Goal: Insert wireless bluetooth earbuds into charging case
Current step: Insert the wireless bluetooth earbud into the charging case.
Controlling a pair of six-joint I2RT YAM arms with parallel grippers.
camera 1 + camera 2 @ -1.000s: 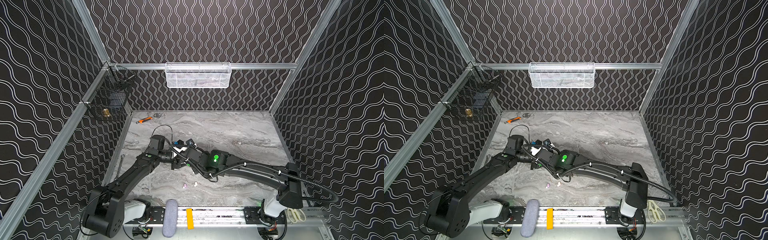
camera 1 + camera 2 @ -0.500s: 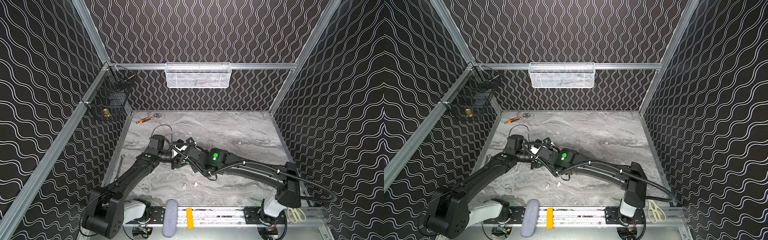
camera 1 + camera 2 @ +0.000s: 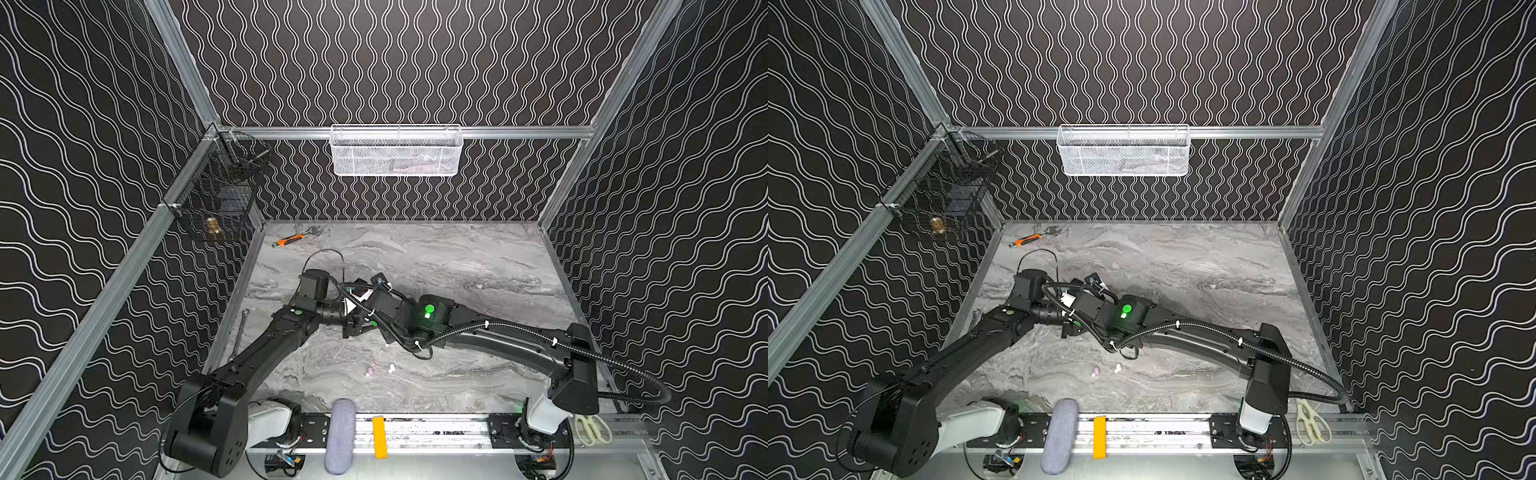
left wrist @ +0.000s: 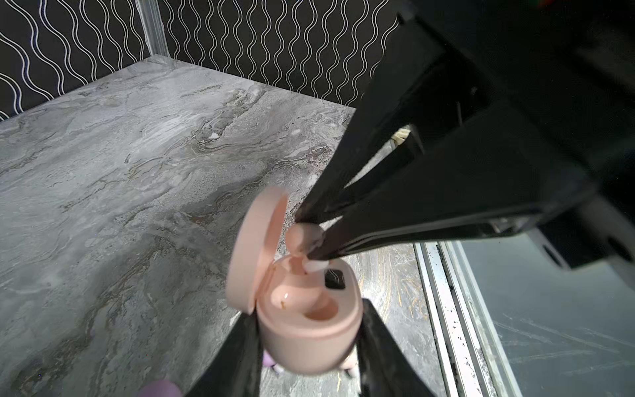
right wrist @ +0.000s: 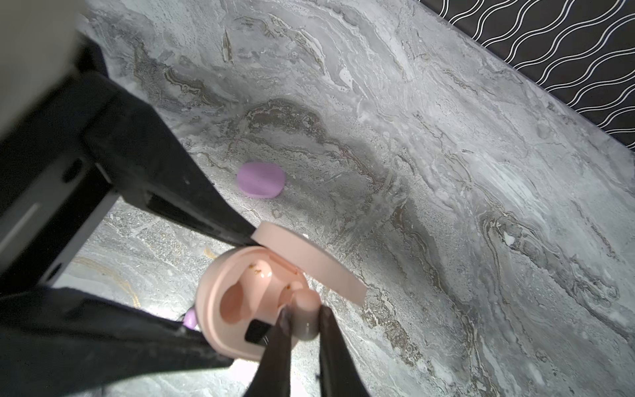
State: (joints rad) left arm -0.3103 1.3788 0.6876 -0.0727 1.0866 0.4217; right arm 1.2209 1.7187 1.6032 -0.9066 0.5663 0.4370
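Robot lab cell, alu frame (image 3: 519, 132), wavy-print walls (image 3: 395, 62), marble-look bench (image 3: 457, 257), mesh basket (image 3: 397, 156)

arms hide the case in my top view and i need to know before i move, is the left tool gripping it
observer: yes, the left tool is shut on the pink charging case, with its lid hinged open
operator: and the right tool
observer: the right tool is shut on a pink earbud, tip at one socket, looks not fully in
operator: other socket filled
observer: no, the other socket is empty
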